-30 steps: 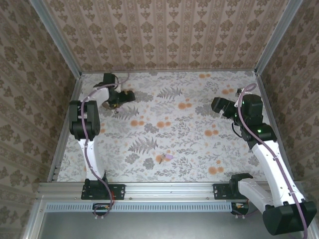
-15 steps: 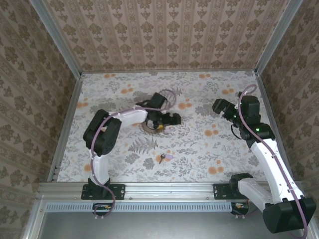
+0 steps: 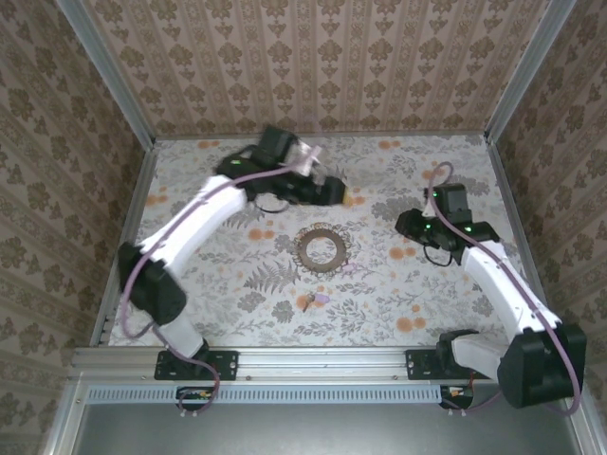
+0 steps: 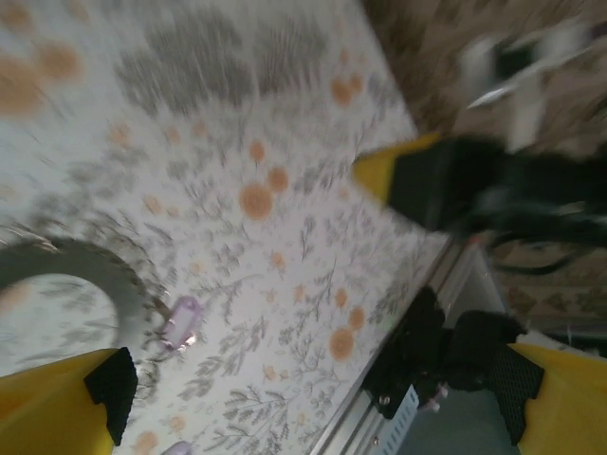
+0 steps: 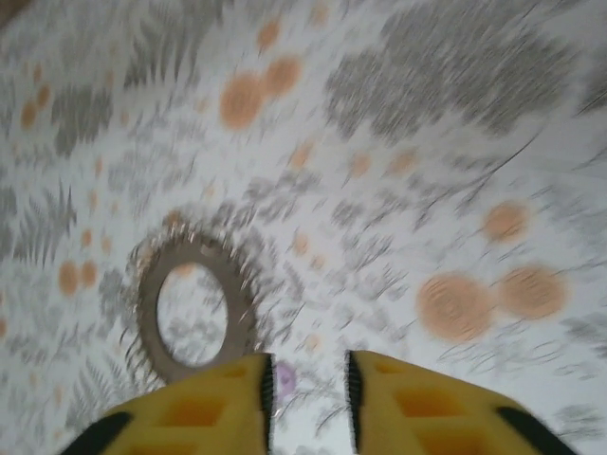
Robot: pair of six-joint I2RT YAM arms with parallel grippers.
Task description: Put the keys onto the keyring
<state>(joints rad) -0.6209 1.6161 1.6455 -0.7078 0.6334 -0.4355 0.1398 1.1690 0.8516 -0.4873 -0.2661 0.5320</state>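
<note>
The keyring (image 3: pixel 321 249), a dark toothed ring with a hollow centre, lies flat mid-table. It is blurred in the right wrist view (image 5: pixel 194 303) and the left wrist view (image 4: pixel 95 275). The keys (image 3: pixel 313 300), a small purple and tan cluster, lie nearer the front edge, apart from the ring. A purple tag (image 4: pixel 180 322) shows beside the ring, and purple (image 5: pixel 285 379) shows by the right fingers. My left gripper (image 3: pixel 332 192) (image 4: pixel 313 384) hangs behind the ring, open wide and empty. My right gripper (image 3: pixel 408 226) (image 5: pixel 308 398) is to the right of the ring, its jaws a narrow gap apart with nothing between.
Patterned walls close in the table on three sides, and a metal rail (image 3: pixel 313 360) with both arm bases runs along the front. The right arm (image 4: pixel 474 180) shows dark and blurred in the left wrist view. Printed flowers cover the tabletop (image 3: pixel 237 294).
The left arm carried the keyring from the far left to mid-table, left it there and swung back towards the far wall. The right arm moved in leftward and its jaws narrowed.
</note>
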